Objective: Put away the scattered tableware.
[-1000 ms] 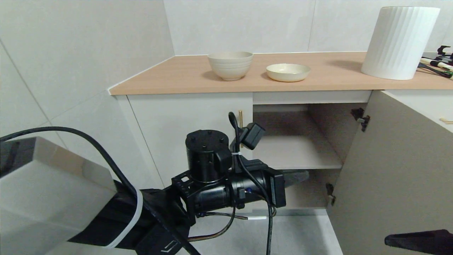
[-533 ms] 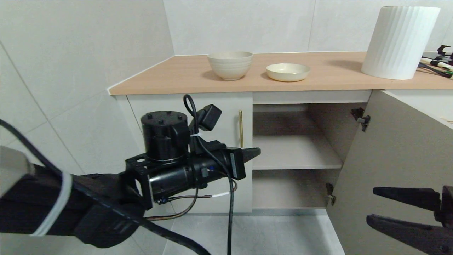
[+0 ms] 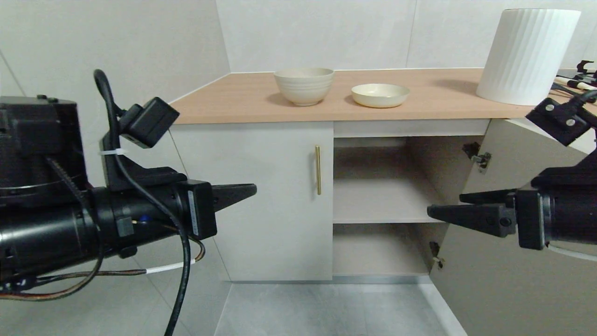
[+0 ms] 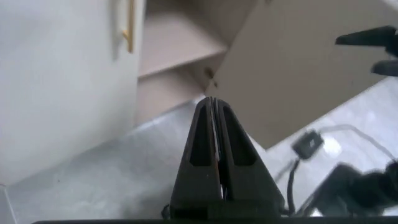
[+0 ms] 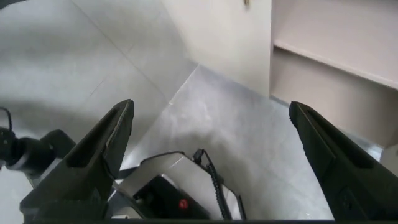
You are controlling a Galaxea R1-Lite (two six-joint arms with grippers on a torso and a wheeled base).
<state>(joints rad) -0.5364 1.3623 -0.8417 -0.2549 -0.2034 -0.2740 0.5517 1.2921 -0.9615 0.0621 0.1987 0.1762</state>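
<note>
Kitchen corner, pale tiled wall (image 3: 116,56), grey tiled floor (image 3: 326,308).

- Left gripper (image 3: 251,189): fingers pressed together, holding nothing; level with the closed cabinet door (image 3: 261,200), just short of its brass handle (image 3: 317,169).
- Right gripper (image 3: 445,205): fingers spread apart, holding nothing; in front of the open cabinet door (image 3: 489,280), pointing toward the left gripper across the open compartment.
- Shelf (image 3: 382,200): between the two grippers and farther back, inside the open compartment, bare; a lower compartment below it.
- Wooden countertop (image 3: 233,100): above both grippers.
- Ribbed bowl (image 3: 303,86): upright on the countertop, above and beyond the left gripper.
- Shallow dish (image 3: 380,94): beside the bowl, apart from it, on the side toward the right gripper.
- White ribbed cylinder (image 3: 527,56): upright on the countertop, above the right gripper.
- Utensils (image 3: 576,84): past the cylinder, too small to identify.
</note>
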